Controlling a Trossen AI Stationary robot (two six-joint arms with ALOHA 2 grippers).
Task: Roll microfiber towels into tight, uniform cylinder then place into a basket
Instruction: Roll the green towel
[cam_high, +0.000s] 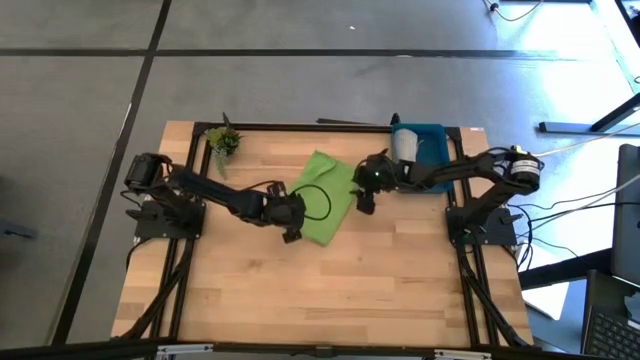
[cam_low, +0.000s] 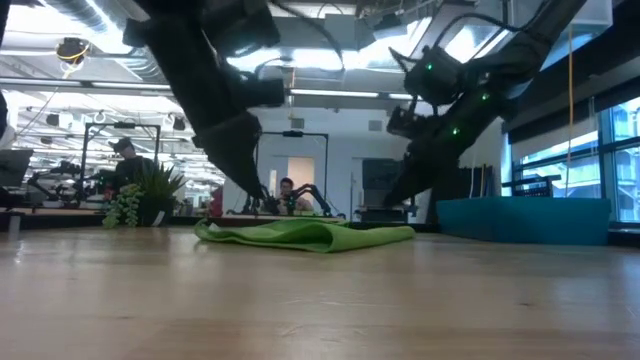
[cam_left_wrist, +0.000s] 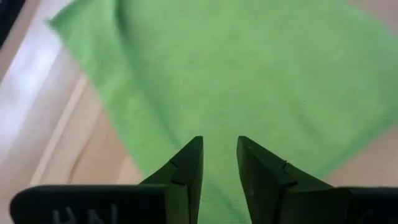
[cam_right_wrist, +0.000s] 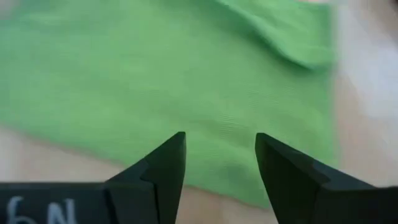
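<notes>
We see the green towel (cam_high: 325, 197) lying flat at the centre of the counter (cam_high: 400, 280). The left gripper (cam_high: 292, 234) sits at its lower-left edge, the right gripper (cam_high: 363, 206) at its right edge; both jaws are parted, grasping nothing. The blue basket (cam_high: 432, 150), upper right, holds a rolled grey towel (cam_high: 405, 146).

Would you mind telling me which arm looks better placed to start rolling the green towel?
Probably the left: its open gripper sits at the green towel's near corner, while the right gripper is at its side edge.

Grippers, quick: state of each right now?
Left gripper: open, empty, over the green towel.
Right gripper: open, empty, over the same towel.
</notes>
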